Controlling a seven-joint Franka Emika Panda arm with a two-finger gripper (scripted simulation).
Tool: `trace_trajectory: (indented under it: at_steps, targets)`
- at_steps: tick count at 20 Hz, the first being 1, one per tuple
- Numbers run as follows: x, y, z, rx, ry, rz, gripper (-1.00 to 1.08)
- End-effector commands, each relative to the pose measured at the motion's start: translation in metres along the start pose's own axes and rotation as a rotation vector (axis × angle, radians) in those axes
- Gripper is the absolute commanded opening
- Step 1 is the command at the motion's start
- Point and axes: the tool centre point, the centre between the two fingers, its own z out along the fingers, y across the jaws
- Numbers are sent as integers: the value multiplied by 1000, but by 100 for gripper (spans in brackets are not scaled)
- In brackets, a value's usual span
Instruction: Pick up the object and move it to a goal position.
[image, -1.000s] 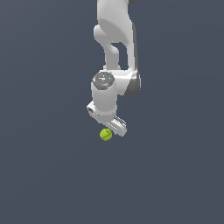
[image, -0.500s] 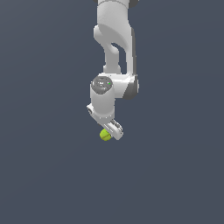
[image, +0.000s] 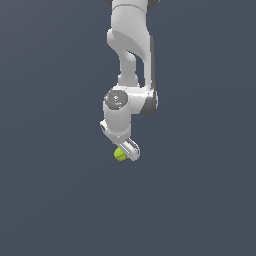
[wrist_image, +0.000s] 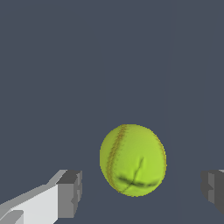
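The object is a small yellow-green ball with a stitched seam and dark markings. In the wrist view it lies between my two fingers, with a gap on each side: one grey pad is close to it, and the other pad is farther off at the frame's edge. My gripper is open above the ball without touching it. In the exterior view the white gripper points down and the ball shows at its tip, partly hidden by the end of the white hand.
The white arm comes down from the top of the exterior view. The surroundings are a plain dark grey-blue surface with no other object or edge in sight.
The hand has turned and shifted slightly above the ball, its end sitting lower beside it. The ball has stayed in the same place.
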Motion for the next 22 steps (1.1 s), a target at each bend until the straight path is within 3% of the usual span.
trace_trajectory:
  at_steps: [1,11,12,22]
  targets:
    - [0,1,10,-1,-1,1,100]
    - [0,0,42,-1,0,4,100]
    - [0,0,42,-1,0,4,-100]
    - [0,0,42,0,0,4,-100]
